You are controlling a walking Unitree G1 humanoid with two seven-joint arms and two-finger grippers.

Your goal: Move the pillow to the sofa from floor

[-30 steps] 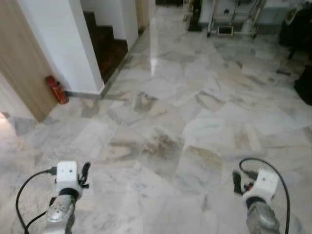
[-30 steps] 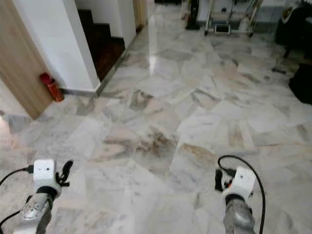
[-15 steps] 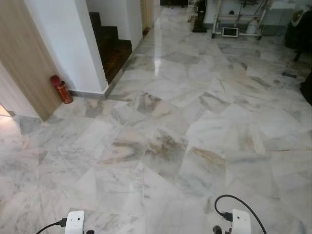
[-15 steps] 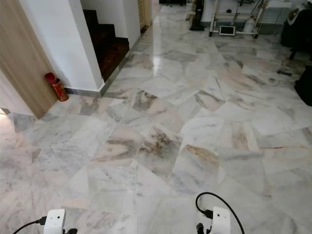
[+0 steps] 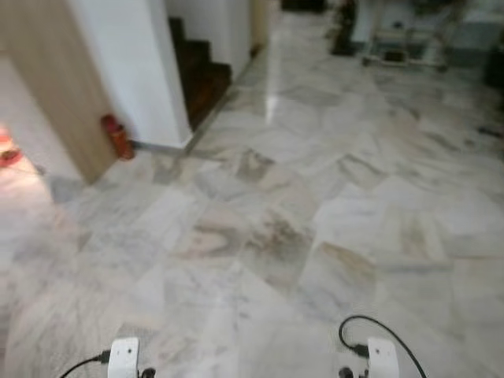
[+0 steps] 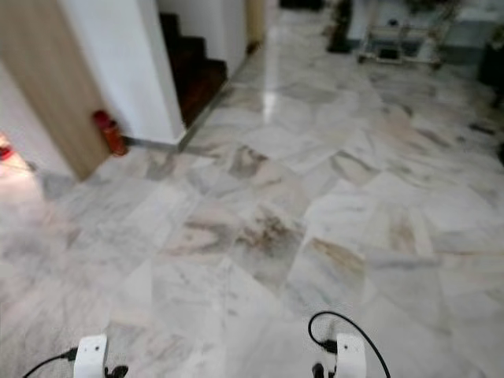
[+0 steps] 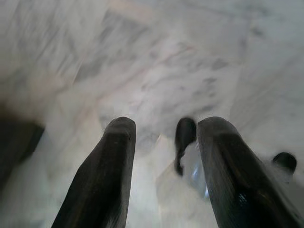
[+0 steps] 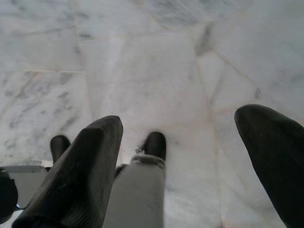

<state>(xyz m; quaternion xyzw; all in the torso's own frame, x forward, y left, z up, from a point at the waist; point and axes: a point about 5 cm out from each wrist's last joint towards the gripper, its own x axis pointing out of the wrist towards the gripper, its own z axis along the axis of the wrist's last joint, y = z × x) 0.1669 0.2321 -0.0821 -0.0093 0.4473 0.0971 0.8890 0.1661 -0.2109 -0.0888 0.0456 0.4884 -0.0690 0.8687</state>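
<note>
Both claws, left claw (image 7: 164, 137) and right claw (image 8: 185, 137), gape over marble floor (image 5: 315, 189).

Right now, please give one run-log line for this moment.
phase: walking, views blurred | left gripper: open, empty | right gripper: open, empty | marble floor | red extinguisher by wall

Both eye views blurred; arms cut off at bottom edge; far furniture (image 5: 394, 39) indistinct; red object (image 5: 118, 135) by wall too soft for identification.

Grey-veined white marble floor (image 5: 331, 197) — red extinguisher (image 5: 118, 136).
</note>
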